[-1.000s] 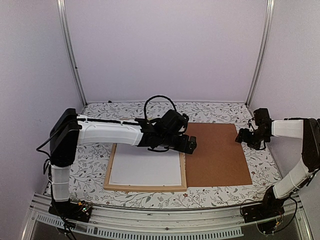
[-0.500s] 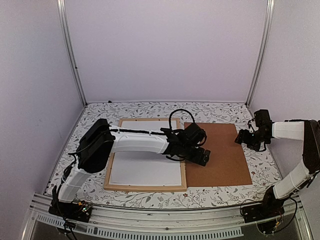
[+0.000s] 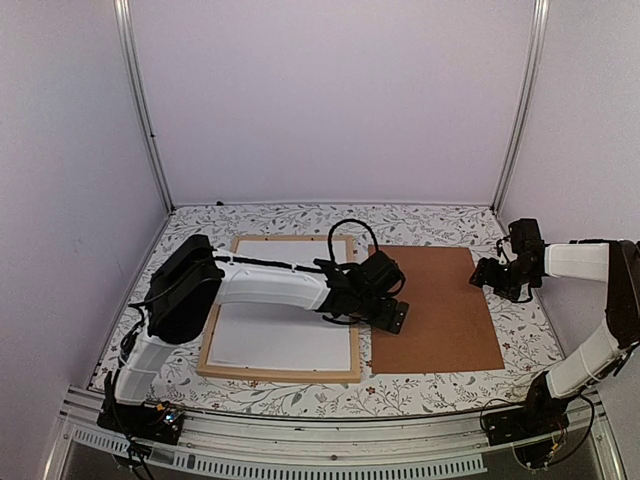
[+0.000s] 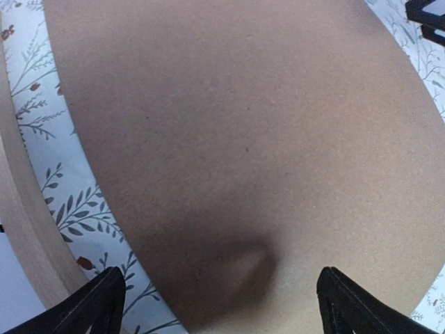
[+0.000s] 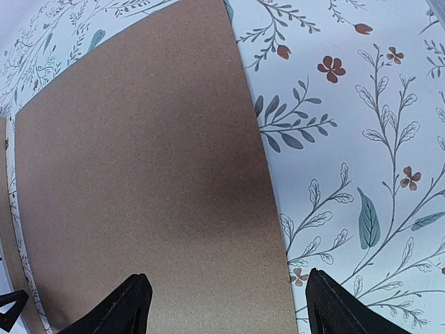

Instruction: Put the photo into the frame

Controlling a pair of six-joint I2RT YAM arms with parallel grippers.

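Now the frame (image 3: pixel 280 377) lies flat a little further left than half a second ago — a strip of floral cloth (image 4: pixel 76 209) shows between it and the board (image 3: pixel 450 320). We see a white sheet (image 3: pixel 280 345) inside it (whether that is the photo, we cannot tell). The left gripper (image 3: pixel 388 315) has drawn back slightly, low over the board's left edge, jaws spread wide and empty. The right gripper (image 3: pixel 490 275) has not moved — open, holding nothing, by the board's right edge.

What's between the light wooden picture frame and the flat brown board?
Just a narrow bare strip of flowery tablecloth, between the light wooden frame and the brown board; the left wrist view shows it.
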